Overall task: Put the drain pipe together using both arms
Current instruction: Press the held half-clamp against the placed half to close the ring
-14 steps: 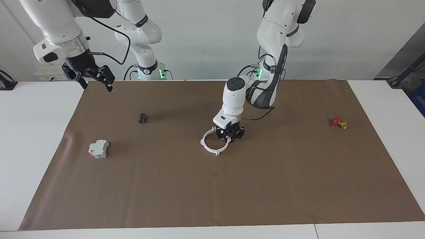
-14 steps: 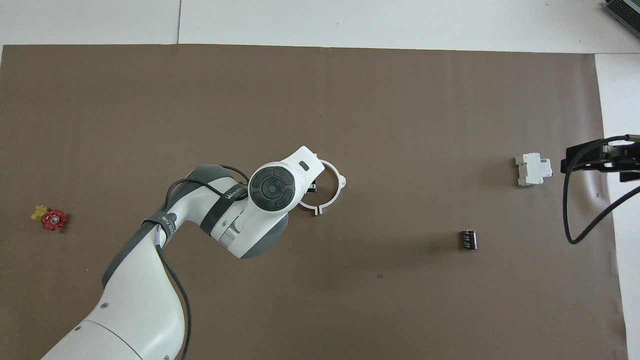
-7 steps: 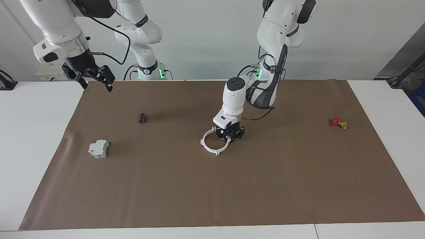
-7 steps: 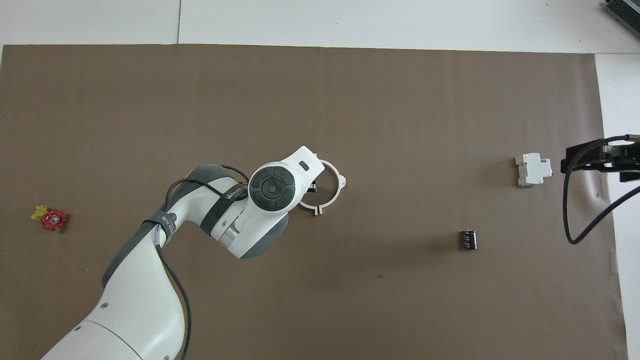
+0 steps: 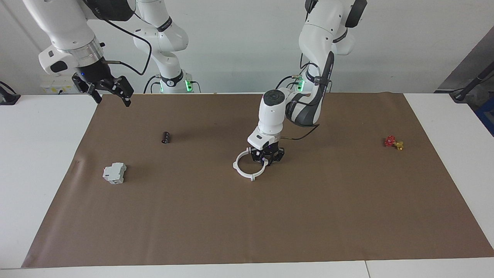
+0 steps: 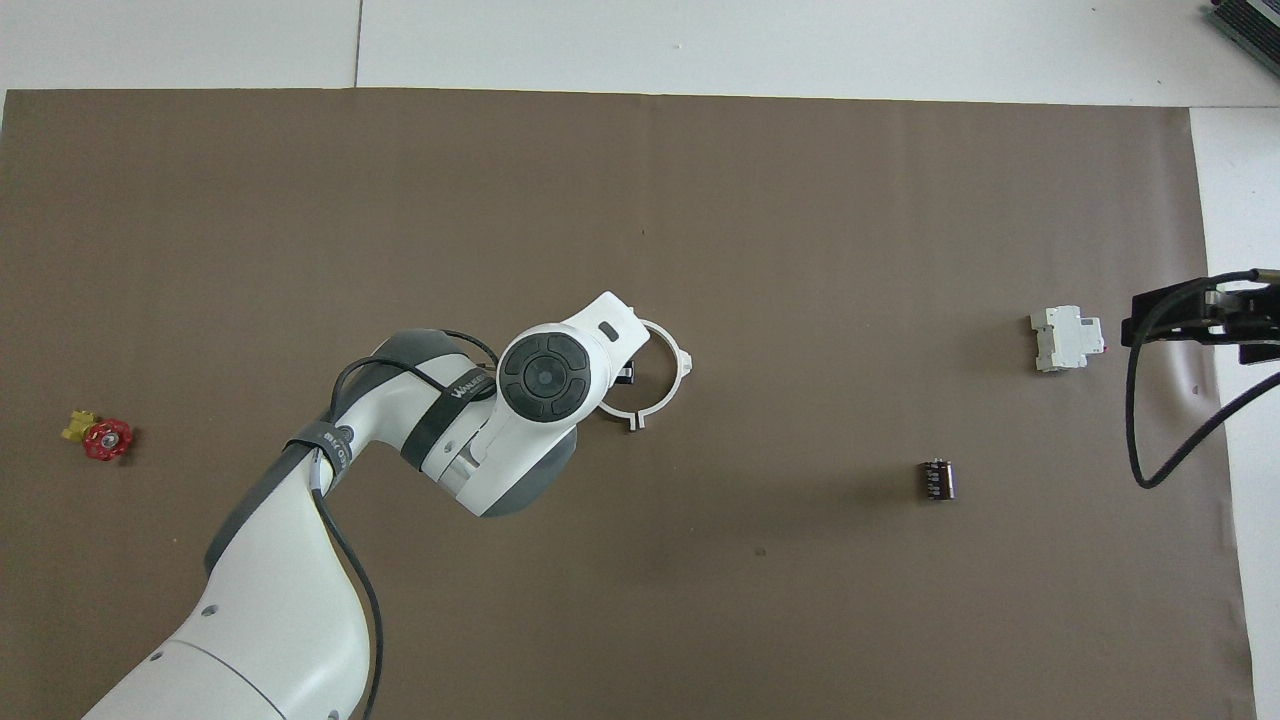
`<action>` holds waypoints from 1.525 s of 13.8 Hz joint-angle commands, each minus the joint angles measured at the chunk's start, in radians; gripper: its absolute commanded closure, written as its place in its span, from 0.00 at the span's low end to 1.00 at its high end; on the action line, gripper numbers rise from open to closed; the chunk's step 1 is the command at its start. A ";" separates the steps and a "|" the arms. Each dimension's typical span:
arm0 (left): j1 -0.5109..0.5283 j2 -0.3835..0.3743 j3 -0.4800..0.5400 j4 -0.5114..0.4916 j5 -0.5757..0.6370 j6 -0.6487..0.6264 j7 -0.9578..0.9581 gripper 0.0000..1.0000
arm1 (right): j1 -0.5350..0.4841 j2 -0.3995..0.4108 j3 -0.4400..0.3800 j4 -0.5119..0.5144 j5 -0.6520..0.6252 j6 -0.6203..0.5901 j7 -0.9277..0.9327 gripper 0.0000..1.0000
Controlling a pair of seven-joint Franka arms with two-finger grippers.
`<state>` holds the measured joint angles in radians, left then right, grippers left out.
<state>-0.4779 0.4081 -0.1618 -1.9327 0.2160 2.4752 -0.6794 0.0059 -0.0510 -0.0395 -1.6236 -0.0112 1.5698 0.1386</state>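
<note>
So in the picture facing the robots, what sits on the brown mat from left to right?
Grey boxy block → small dark cylinder → white ring with the left gripper on it → red-and-gold valve.

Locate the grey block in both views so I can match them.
Facing view: grey block low at the picture's left, on the brown mat.
Overhead view: grey block at the picture's right edge of the mat.
Shared landmark: the small dark cylinder lies nearby, nearer the robots.
</note>
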 commanded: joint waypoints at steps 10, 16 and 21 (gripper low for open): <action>-0.015 0.032 0.005 0.017 0.028 0.002 -0.029 0.37 | -0.006 -0.004 0.004 -0.004 0.017 -0.005 -0.017 0.00; -0.013 0.024 0.005 0.017 0.028 -0.002 -0.029 0.00 | -0.006 -0.004 0.003 -0.004 0.017 -0.005 -0.017 0.00; -0.002 -0.017 0.004 0.014 0.028 -0.057 -0.023 0.00 | -0.006 -0.004 0.003 -0.004 0.017 -0.005 -0.017 0.00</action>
<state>-0.4788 0.4207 -0.1619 -1.9220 0.2160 2.4669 -0.6804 0.0059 -0.0511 -0.0394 -1.6236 -0.0112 1.5698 0.1386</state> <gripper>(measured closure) 0.000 0.000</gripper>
